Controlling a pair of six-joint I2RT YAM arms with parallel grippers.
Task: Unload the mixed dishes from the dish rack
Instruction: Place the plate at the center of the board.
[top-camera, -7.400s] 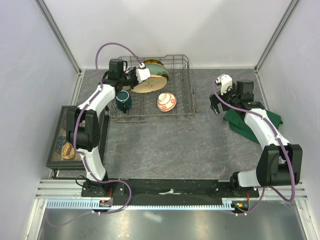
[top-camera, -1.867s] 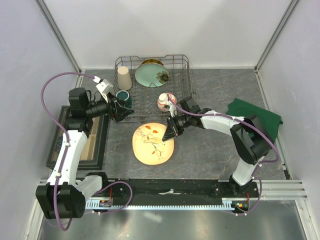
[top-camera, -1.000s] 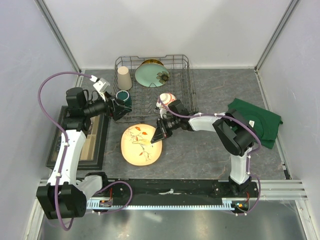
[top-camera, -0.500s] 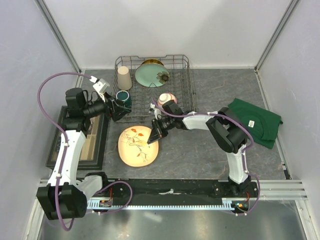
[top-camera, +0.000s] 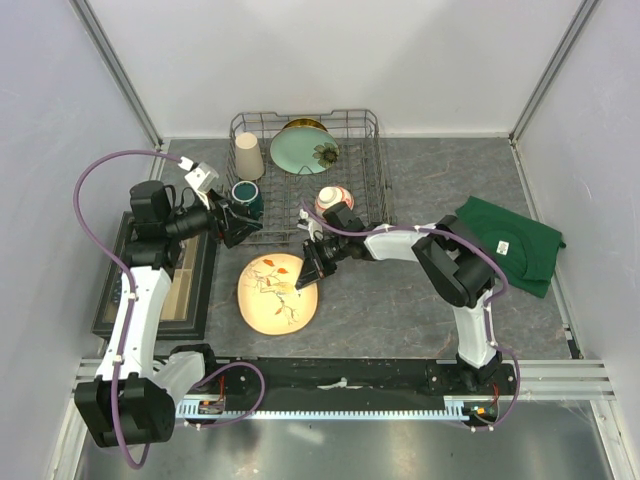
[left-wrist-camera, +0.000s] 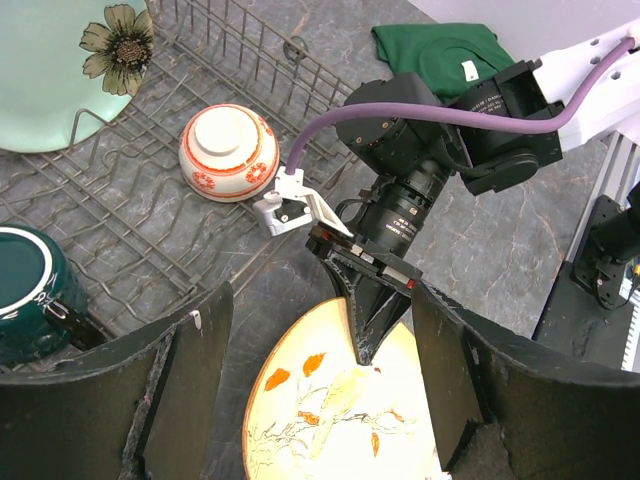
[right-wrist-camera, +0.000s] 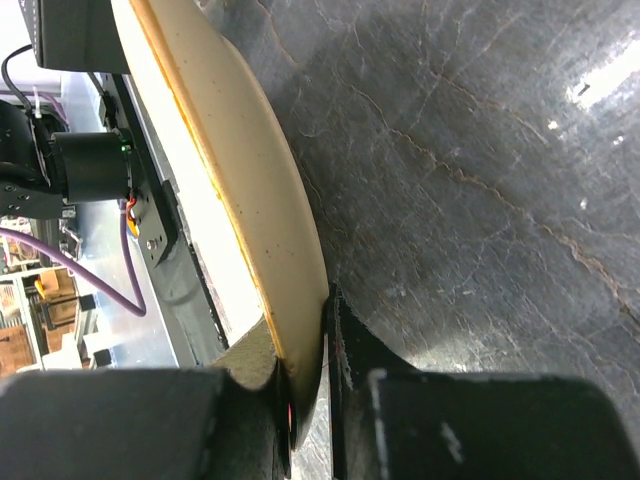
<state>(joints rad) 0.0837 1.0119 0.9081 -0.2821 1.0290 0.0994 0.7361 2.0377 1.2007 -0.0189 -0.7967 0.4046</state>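
Right gripper (top-camera: 308, 272): clenched on the rim of the cream floral plate (top-camera: 272, 296), pinching the edge nearest the dish rack (top-camera: 379, 175).

The plate is out of the rack, low over the table in front of it and close to flat. The right wrist view shows the pinched rim tilted. You cannot tell whether that edge touches the table.

From the pincer, the plate spreads away toward the left arm's base. It is round, so it has no long axis to mind. To let go, you likely open and back off to the right, away from the plate.

Left gripper (top-camera: 232, 220): released, jaws wide, nothing between them, at the rack's near-left corner. It is the nearer arm for the dark green mug (top-camera: 246, 197) and the tall beige cup (top-camera: 247, 157). The red-and-white patterned bowl (top-camera: 333, 200) sits just behind the right gripper.

Count:
- Plates: three. One is out. The larger pale-green flower plate (top-camera: 303, 152) and the small yellow dark-patterned plate (top-camera: 300, 124) stand at the rack's back.
- One mug, one cup, one bowl.
- Five dishes in the rack.
- One tray (top-camera: 107, 285) and one green cloth (top-camera: 520, 240).
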